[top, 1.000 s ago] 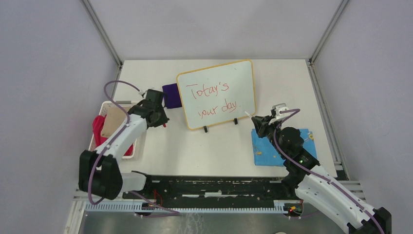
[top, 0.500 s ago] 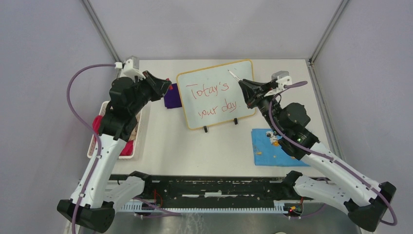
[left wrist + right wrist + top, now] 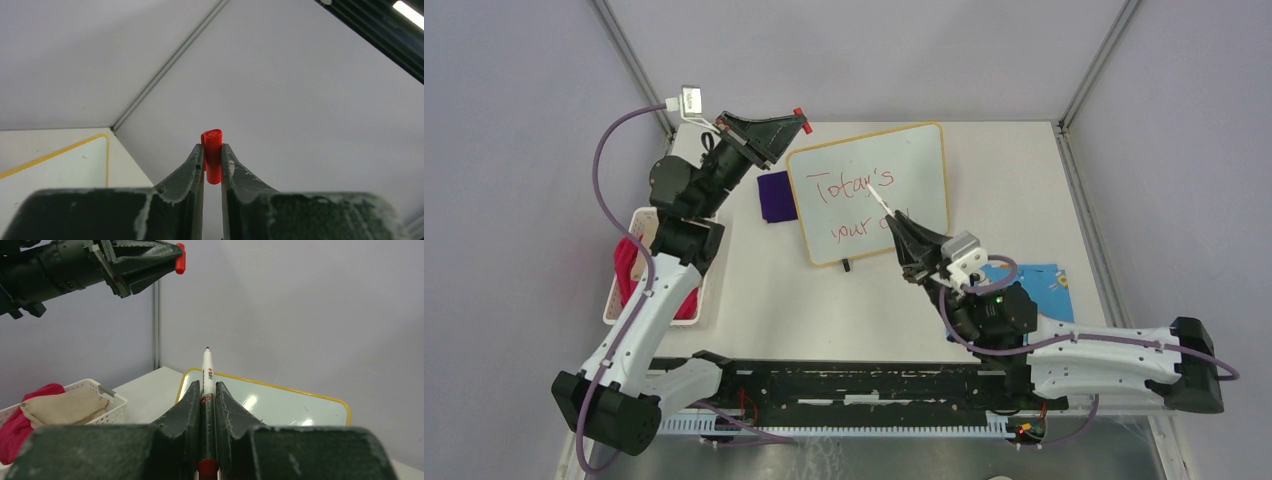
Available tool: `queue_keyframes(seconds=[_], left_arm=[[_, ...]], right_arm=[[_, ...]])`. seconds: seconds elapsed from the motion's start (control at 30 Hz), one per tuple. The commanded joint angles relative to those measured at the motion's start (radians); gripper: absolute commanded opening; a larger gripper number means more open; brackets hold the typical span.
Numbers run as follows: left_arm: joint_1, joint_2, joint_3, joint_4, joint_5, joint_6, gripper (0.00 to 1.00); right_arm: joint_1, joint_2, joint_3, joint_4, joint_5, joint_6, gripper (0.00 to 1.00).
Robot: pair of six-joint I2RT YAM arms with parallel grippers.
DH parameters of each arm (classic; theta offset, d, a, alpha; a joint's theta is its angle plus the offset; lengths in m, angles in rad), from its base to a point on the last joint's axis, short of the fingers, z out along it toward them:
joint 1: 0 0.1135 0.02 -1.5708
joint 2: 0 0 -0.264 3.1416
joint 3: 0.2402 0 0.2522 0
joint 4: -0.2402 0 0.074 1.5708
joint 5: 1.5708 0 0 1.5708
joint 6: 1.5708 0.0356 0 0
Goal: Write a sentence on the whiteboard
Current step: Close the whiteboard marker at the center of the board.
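Now left gripper (image 3: 793, 120) pinches a small red plastic cap (image 3: 213, 150), right gripper (image 3: 894, 218) a slim white marker (image 3: 207, 375). Align axes before capping.

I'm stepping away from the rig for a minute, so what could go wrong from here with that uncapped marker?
The marker in the right fingers is uncapped. In the top view its tip lies over the sentence on the whiteboard, so a stray move might smear the writing, though its height there is unclear. The left fingers pinch the red cap only at their tips, so it could slip or miss during capping.
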Motion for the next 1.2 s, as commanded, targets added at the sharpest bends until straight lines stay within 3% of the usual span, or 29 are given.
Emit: queue_keyframes(seconds=[0.0, 0.2, 0.4, 0.6, 1.17], left_arm=[[-0.037, -0.013, -0.066, 0.318, -0.011, -0.215, 0.02], [-0.102, -0.052, -0.105, 0.318, -0.121, -0.309, 0.02], [-0.142, -0.128, -0.129, 0.252, -0.224, -0.345, 0.02], [-0.160, -0.181, -0.118, 0.167, -0.255, -0.330, 0.02], [-0.197, -0.165, -0.111, 0.166, -0.231, -0.336, 0.02]], right_arm=[[0.073, 0.019, -0.049, 0.386, 0.039, -0.181, 0.00], [0.083, 0.091, 0.002, 0.461, 0.010, -0.156, 0.00], [0.084, 0.132, 0.084, 0.399, -0.081, -0.095, 0.00], [0.085, 0.130, 0.098, 0.377, -0.142, -0.034, 0.00], [0.084, 0.211, 0.209, 0.307, -0.181, 0.001, 0.00]])
